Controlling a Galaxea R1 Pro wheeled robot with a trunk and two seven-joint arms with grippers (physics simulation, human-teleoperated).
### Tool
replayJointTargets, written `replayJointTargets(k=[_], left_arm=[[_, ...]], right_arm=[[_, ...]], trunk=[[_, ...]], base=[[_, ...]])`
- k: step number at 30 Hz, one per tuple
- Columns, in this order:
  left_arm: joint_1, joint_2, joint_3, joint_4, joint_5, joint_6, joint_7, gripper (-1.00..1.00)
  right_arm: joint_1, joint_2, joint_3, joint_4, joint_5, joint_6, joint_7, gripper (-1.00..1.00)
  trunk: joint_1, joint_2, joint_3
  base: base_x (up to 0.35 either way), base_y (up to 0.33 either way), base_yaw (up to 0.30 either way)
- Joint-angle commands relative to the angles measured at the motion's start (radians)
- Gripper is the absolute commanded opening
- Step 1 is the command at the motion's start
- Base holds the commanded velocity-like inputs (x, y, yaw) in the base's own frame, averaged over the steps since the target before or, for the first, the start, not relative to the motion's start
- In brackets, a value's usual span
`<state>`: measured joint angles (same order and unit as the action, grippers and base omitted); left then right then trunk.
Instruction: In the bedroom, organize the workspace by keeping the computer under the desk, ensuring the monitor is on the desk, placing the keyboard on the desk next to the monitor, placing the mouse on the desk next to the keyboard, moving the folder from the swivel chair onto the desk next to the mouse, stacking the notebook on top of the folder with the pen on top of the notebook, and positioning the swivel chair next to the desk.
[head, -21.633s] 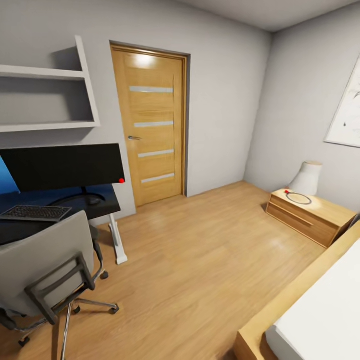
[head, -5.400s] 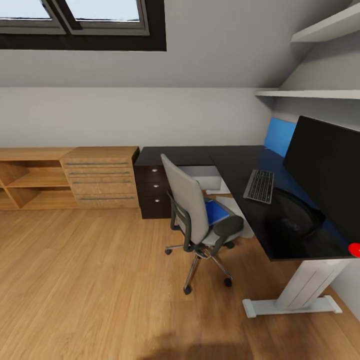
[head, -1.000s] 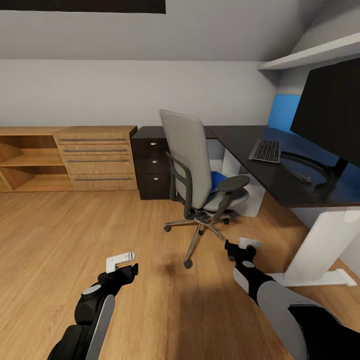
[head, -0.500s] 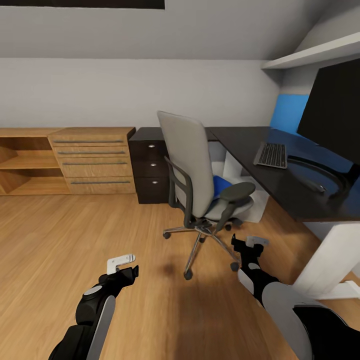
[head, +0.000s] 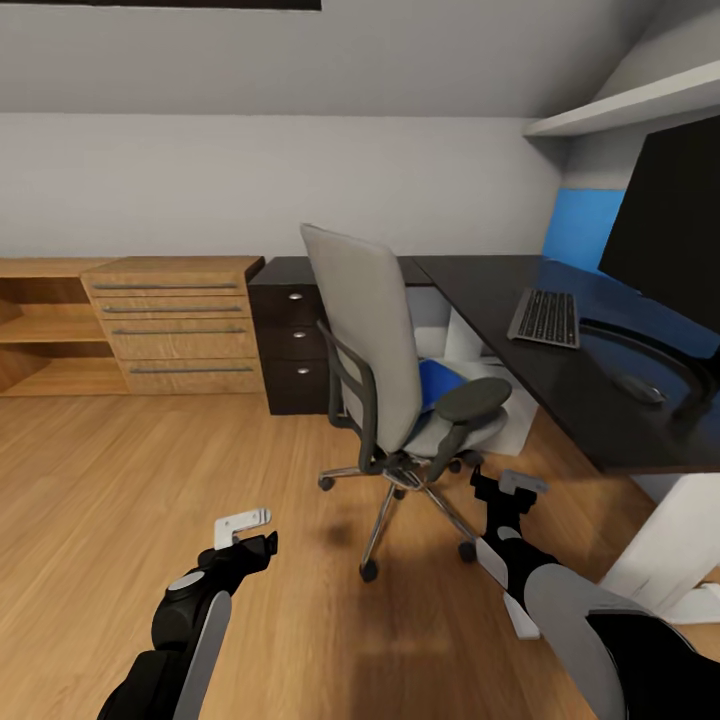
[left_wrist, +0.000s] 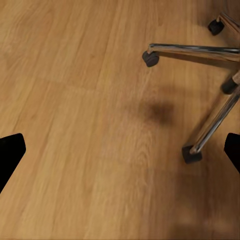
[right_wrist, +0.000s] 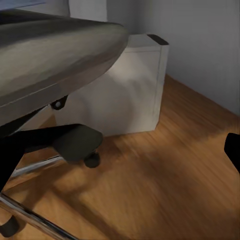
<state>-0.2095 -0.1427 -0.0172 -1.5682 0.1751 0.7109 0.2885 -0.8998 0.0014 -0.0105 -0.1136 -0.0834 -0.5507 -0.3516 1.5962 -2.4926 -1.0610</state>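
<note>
Your view of the blue folder (head: 437, 381) is mostly blocked by the swivel chair (head: 372, 330) back and armrest. The monitor (head: 672, 220) runs off the picture's edge. The mouse (head: 640, 388) is a small dark blur.

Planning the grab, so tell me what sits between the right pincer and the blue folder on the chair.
In the head view, the swivel chair's black armrest stands between the right pincer and the folder.

A home study corner: wood floor (head: 120, 480), sloped ceiling, swivel chair (head: 385, 360), monitor (head: 675, 230) and keyboard (head: 547, 318) on a black surface (head: 560, 390).
</note>
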Motion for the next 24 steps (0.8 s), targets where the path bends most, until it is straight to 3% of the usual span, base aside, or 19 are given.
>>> replayJointTargets(k=[1,12,24], left_arm=[[-0.001,0.0,-0.001,-0.001,0.011,0.003,0.009,1.0],[-0.001,0.0,0.0,0.004,0.011,0.002,0.008,1.0],[0.0,0.0,0.0,0.005,0.012,0.002,0.008,1.0]], right_arm=[[-0.001,0.0,0.0,0.001,-0.009,-0.006,0.004,1.0],[0.0,0.007,0.003,0.002,-0.005,-0.006,0.003,1.0],[0.001,0.008,0.003,0.003,-0.004,-0.006,0.005,1.0]], trunk=[[0.0,0.0,-0.001],[0.0,0.0,-0.001],[0.0,0.0,0.002]], base=[[0.143,-0.007,0.0],[0.273,-0.001,0.009],[0.014,0.0,0.236]])
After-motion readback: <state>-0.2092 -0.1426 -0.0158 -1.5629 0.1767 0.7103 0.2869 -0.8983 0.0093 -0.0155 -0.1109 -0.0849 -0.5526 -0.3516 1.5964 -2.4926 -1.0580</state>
